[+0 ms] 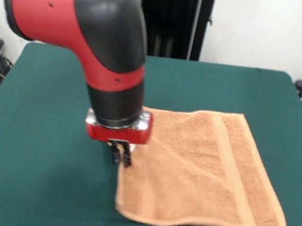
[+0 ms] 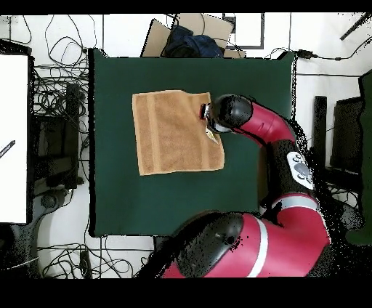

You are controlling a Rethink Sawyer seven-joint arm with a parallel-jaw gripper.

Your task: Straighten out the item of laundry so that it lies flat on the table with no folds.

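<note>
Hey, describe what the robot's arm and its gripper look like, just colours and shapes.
The arm is thick and rounded, with glossy red shells alternating with black sections. Its last link is a black cylinder with a red band, ending in a silver ring and a red wrist block. Below sits the small dark gripper with thin, short prongs. From overhead, a white round marking shows on a red link.

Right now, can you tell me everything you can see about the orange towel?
The towel is a small, roughly square tan-orange cloth that looks like fluffy terry, with a woven band running near one side. It lies spread out, mostly flat, on the green table, near the middle. A faint diagonal crease crosses it, and the edge nearest the front camera lifts in a slight wave. The robot's claw is down at one edge of it, seemingly touching or pinching that edge, though its grip is too hidden to tell.
</note>
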